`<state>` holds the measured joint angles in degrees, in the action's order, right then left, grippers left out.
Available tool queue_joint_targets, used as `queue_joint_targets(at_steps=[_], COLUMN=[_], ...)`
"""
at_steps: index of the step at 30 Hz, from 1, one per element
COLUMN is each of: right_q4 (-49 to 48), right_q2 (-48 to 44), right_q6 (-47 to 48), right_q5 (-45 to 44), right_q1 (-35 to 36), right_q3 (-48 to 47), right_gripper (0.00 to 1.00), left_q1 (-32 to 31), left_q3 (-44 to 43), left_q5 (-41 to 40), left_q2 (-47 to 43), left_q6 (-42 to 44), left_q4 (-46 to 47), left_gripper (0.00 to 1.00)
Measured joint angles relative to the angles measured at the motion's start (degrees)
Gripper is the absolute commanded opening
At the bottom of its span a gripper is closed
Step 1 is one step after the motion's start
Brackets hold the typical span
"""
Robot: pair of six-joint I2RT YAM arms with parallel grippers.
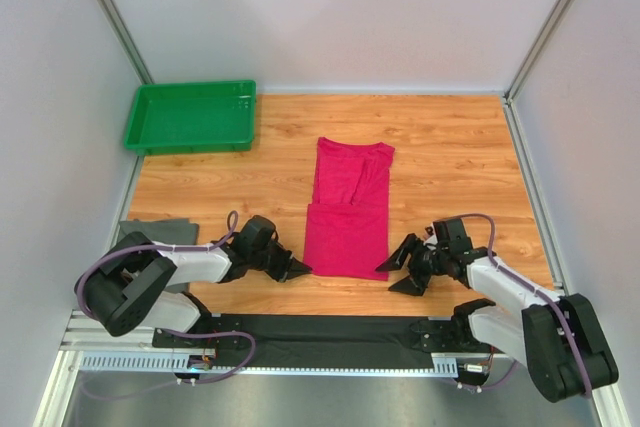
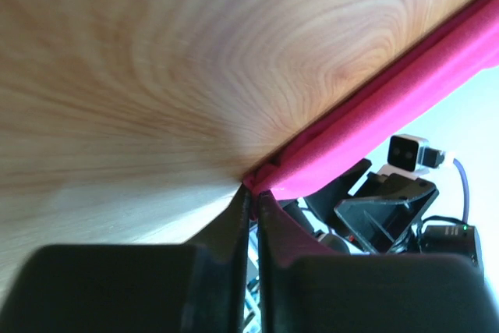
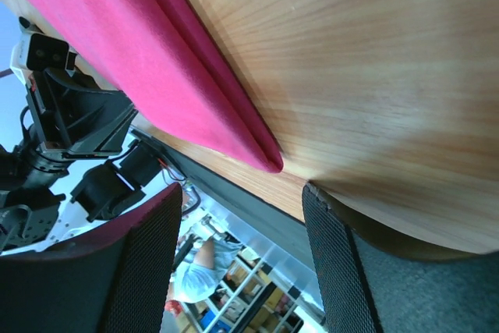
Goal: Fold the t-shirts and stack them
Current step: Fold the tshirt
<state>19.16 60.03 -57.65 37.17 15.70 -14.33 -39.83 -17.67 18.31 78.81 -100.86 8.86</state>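
Note:
A magenta-pink t-shirt [image 1: 348, 212] lies flat in the middle of the wooden table, folded lengthwise into a narrow strip with the neck at the far end. My left gripper [image 1: 300, 269] is low at its near left corner. In the left wrist view the gripper [image 2: 253, 193] is shut on that corner of the shirt [image 2: 390, 99]. My right gripper [image 1: 388, 278] is open at the near right corner. In the right wrist view the gripper [image 3: 242, 193] stands wide apart, with the shirt's corner [image 3: 269, 160] just ahead of it, not touched.
A green plastic tray [image 1: 190, 117] stands at the far left corner. A grey cloth [image 1: 155, 232] lies at the left edge beside my left arm. White walls close the table on three sides.

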Motion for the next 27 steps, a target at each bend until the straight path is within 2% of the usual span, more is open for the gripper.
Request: queue_joint_targets(at_steps=[5,11,17,22,27], right_q4=[-3.7,-6.3,-8.5,-8.5,-8.7], right_q2=[3.3,3.6,-1.7,-6.7,-7.8], right_q6=[-5.6,-13.7,-21.5,-26.4,-28.9], right_q5=[0.5,-1.9,-6.1,-10.0,-12.3], right_q1=[1.6,5.8,7.8,7.8,7.8], right_q3=[0.3,0.9,4.0,6.3,7.0], right_gripper=[0.59,0.58,0.54,0.47,0.46], left_q1=[0.0,0.0,0.0,0.0,0.0], left_q3=[-2.4,-5.4,-5.8,-5.7,-5.6], left_q5=[-0.5,-2.1,-2.1,-1.9,-1.8], left_q2=[-0.1,-2.6,-4.6,-6.4,-7.3], left_q6=[1.7,3.7,3.7,3.6,3.5], left_q4=[-4.1,-11.2,-13.4,-14.1,-14.2], left_gripper=[0.00,0.00,0.00,0.00,0.00])
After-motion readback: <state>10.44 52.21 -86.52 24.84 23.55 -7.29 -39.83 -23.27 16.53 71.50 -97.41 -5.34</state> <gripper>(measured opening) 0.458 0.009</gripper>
